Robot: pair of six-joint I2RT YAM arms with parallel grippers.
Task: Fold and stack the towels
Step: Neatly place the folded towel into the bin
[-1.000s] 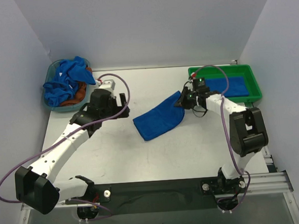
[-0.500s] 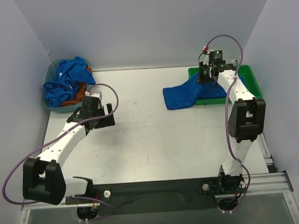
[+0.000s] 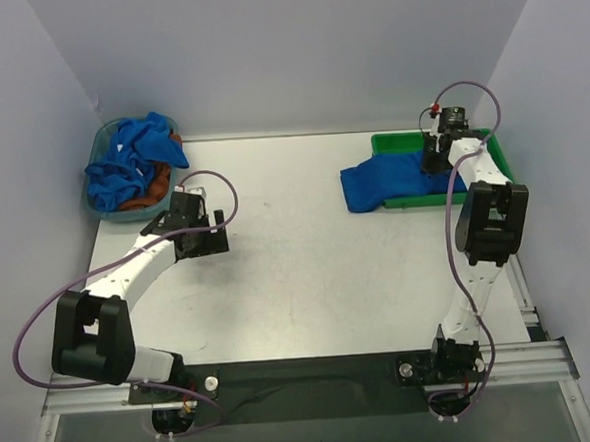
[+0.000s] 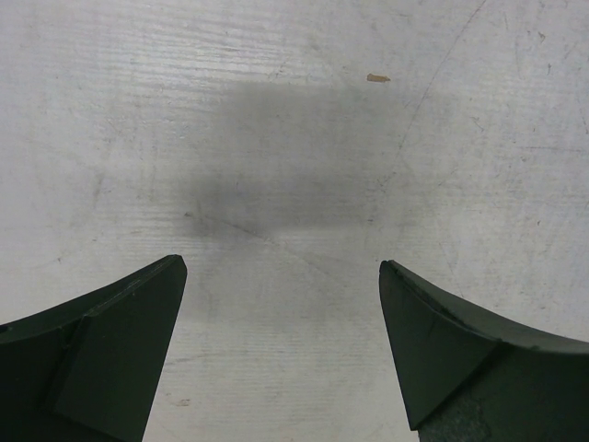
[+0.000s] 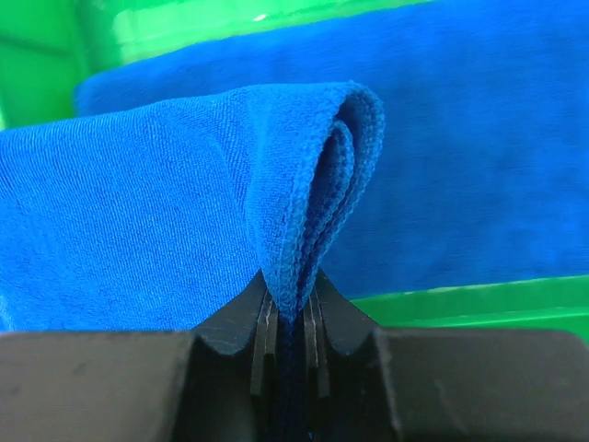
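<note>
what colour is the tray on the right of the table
The tray is bright green; the right wrist view shows it best.

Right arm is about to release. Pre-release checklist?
1. Right gripper shut on held towel: ok.
2. Held towel fully inside tray: not ok, its left part lies over the rim onto the table.
3. Lower towel flat in tray: ok.
4. Left gripper open, empty, away from tray: ok.
5. Held towel's fold square: cannot tell.
</note>
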